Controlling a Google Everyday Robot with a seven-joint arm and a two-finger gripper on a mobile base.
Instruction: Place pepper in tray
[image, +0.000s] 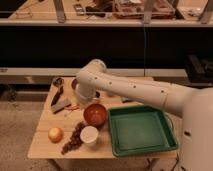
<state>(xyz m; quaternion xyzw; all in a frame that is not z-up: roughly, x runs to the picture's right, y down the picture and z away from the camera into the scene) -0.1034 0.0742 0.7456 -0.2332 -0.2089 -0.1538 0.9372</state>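
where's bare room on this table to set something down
The dark green rectangular plastic tray is bare inside. Wood shows front-left around the round yellow-orange onion. Crowded: the reddish-brown round bowl, white cup, dark cluster and back-left, where the gripper sits.
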